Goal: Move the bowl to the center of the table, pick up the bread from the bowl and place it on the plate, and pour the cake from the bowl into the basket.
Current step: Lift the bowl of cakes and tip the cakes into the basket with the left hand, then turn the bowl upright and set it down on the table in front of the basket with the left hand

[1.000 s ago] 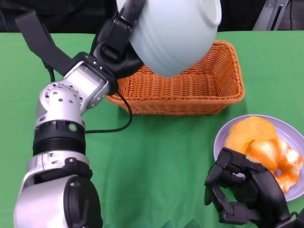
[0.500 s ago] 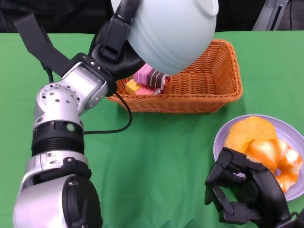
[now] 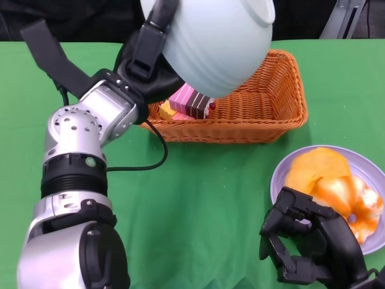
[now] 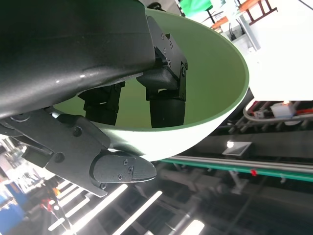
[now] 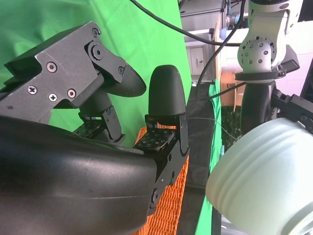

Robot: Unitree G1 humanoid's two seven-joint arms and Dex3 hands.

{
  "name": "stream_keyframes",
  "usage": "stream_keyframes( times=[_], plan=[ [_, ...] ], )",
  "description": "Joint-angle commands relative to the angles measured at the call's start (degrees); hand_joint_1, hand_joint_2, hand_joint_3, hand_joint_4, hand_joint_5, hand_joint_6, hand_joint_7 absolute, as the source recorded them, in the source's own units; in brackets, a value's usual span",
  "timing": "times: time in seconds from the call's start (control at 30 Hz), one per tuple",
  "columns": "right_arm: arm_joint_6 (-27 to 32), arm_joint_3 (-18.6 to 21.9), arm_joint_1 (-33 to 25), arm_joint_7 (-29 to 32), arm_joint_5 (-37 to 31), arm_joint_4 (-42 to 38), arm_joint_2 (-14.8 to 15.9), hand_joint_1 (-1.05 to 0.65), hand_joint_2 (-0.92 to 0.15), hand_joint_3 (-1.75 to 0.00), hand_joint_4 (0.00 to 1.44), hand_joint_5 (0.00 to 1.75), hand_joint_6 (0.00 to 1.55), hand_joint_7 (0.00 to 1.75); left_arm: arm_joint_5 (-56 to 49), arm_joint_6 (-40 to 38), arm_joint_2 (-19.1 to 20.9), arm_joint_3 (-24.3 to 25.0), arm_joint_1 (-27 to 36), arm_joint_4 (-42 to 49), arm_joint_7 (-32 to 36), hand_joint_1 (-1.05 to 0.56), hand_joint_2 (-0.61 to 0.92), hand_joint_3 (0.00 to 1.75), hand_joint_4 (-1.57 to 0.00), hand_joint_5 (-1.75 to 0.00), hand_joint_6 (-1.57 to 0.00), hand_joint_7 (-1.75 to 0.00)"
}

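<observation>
My left hand (image 3: 150,45) grips the pale green bowl (image 3: 213,42) by its rim and holds it tipped over the orange wicker basket (image 3: 264,108). In the left wrist view its fingers (image 4: 161,93) reach inside the bowl (image 4: 210,73), which shows nothing in it. A pink and brown cake (image 3: 191,102) lies in the basket's left end, just under the bowl. The orange bread (image 3: 331,180) rests on the lilac plate (image 3: 373,171) at the right. My right hand (image 3: 307,244) sits low beside the plate, fingers curled in, holding nothing.
A green cloth (image 3: 204,198) covers the table. A black cable (image 3: 150,159) from my left arm trails across it in front of the basket. The right wrist view shows the basket (image 5: 168,205), the bowl (image 5: 266,176) and my left arm (image 5: 261,63) beyond my own fingers.
The cake has dropped out of the tipped bowl into the basket's left end, where none showed a second ago. The bowl has stayed at about the same height. My right hand has stayed still.
</observation>
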State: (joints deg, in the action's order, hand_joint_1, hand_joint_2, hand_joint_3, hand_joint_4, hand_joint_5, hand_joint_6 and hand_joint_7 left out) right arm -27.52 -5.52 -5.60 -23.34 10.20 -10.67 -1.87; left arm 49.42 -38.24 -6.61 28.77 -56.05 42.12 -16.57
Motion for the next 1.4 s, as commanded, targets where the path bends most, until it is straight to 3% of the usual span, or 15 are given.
stream_keyframes(
  times=[0.03, 0.07, 0.17, 0.47, 0.73, 1.07, 1.2, 1.4],
  plan=[
    [0.1, 0.2, -0.2, 0.0, 0.7, -0.1, 0.3, -0.08, -0.53, -1.19, 0.75, 1.7, 0.68, 1.48, -5.3, 5.9, 1.4, -5.3, 0.3, -3.6, -5.9, -0.2, 0.76, 0.76, -0.72, -1.7, -0.68, -1.6],
    [0.3, 0.3, -0.1, 0.0, 0.7, 0.0, 0.4, -0.09, -0.53, -1.18, 0.75, 1.71, 0.67, 1.48, -7.4, 8.5, 1.5, -7.1, 1.0, -4.4, -7.7, -0.18, 0.66, 0.98, -0.74, -1.65, -0.73, -1.53],
    [0.3, 0.4, 0.3, 0.1, 0.6, -0.1, 0.5, -0.09, -0.54, -1.17, 0.74, 1.71, 0.67, 1.47, -13.4, 16.5, 1.7, -11.6, 2.7, -5.8, -11.4, -0.15, 0.58, 1.16, -0.76, -1.65, -0.8, -1.45],
    [0.7, 0.8, 1.6, 0.5, 0.0, -0.2, 0.8, -0.11, -0.53, -1.15, 0.74, 1.7, 0.68, 1.47, -24.4, 32.6, 2.8, -17.8, 4.1, -5.6, -14.6, -0.14, 0.48, 1.27, -0.78, -1.7, -0.88, -1.36],
    [0.4, 0.8, 1.7, 0.9, 0.0, -0.6, 0.6, -0.1, -0.52, -1.17, 0.74, 1.71, 0.68, 1.49, -33.7, 47.6, 5.5, -23.0, 6.4, -5.1, -16.4, -0.16, 0.54, 1.13, -0.83, -1.61, -0.82, -1.41],
    [0.1, 0.9, 2.2, 1.3, -0.3, -1.5, 0.6, -0.11, -0.54, -1.16, 0.73, 1.73, 0.67, 1.5, -43.7, 69.1, 9.7, -28.0, 8.6, -0.9, -16.9, -0.11, 0.58, 1.12, -0.74, -1.7, -0.75, -1.42],
    [0.5, 1.0, 2.4, 2.1, -0.6, -1.3, 0.7, -0.11, -0.54, -1.15, 0.72, 1.72, 0.67, 1.49, -51.7, 82.1, 12.5, -30.0, 9.7, 2.3, -11.1, -0.12, 0.57, 1.13, -0.72, -1.72, -0.73, -1.45],
    [0.2, 1.2, 2.9, 2.5, -0.8, -1.6, 1.1, -0.12, -0.54, -1.15, 0.73, 1.72, 0.66, 1.5, -60.4, 92.9, 15.7, -31.4, 12.3, 4.2, -2.6, -0.09, 0.6, 1.1, -0.69, -1.67, -0.72, -1.44]
  ],
)
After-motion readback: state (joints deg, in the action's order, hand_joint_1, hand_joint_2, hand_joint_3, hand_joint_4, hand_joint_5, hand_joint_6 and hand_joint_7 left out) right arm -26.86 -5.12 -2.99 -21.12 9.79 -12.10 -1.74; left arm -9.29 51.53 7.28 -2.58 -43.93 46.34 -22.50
